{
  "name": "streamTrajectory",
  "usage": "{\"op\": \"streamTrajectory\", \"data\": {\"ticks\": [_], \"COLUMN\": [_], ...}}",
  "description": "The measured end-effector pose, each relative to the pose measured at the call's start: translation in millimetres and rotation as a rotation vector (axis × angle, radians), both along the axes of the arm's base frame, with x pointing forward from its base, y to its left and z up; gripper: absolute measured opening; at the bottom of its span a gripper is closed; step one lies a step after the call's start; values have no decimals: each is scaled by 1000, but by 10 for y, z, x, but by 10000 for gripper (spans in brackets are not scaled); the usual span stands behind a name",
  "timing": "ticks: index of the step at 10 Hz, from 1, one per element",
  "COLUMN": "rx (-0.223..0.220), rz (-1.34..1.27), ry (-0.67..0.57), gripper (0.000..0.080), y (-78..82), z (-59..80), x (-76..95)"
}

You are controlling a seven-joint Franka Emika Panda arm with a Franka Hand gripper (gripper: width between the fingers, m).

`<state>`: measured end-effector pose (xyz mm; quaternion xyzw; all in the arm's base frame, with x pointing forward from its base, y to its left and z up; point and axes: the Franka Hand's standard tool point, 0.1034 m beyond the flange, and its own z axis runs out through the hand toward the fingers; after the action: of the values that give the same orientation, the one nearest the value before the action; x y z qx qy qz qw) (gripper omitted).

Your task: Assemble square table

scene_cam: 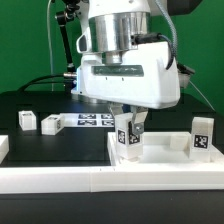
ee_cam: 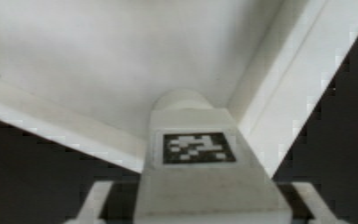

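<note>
My jaws were clenched on a white tagged leg (scene_cam: 128,134) (ee_cam: 197,150), upright at a rimmed corner of the square tabletop (scene_cam: 165,158) (ee_cam: 87,70); I could not tell whether they touched. A second leg (scene_cam: 203,136) stood on the slab toward the exterior view's right. A third leg (scene_cam: 25,121) and a fourth leg (scene_cam: 50,123) sat on the black surface (scene_cam: 60,150) beside the marker board (scene_cam: 95,121).

The tool (scene_cam: 129,129) holds a leg (scene_cam: 128,139) over the slab (scene_cam: 165,156).

robotics lab: robot arm (scene_cam: 118,45), black table (scene_cam: 35,100), marker board (scene_cam: 90,121), green backdrop (scene_cam: 22,40)
</note>
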<state>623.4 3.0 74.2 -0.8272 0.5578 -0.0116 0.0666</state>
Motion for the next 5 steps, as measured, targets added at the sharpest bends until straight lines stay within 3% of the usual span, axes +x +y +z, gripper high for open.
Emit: {"op": "streamTrajectory", "data": {"ticks": [5], "rx": [20], "rz": [-135], "ry": [12], "gripper": [290], "y": [9], "z": [-4], "x": [-2]}}
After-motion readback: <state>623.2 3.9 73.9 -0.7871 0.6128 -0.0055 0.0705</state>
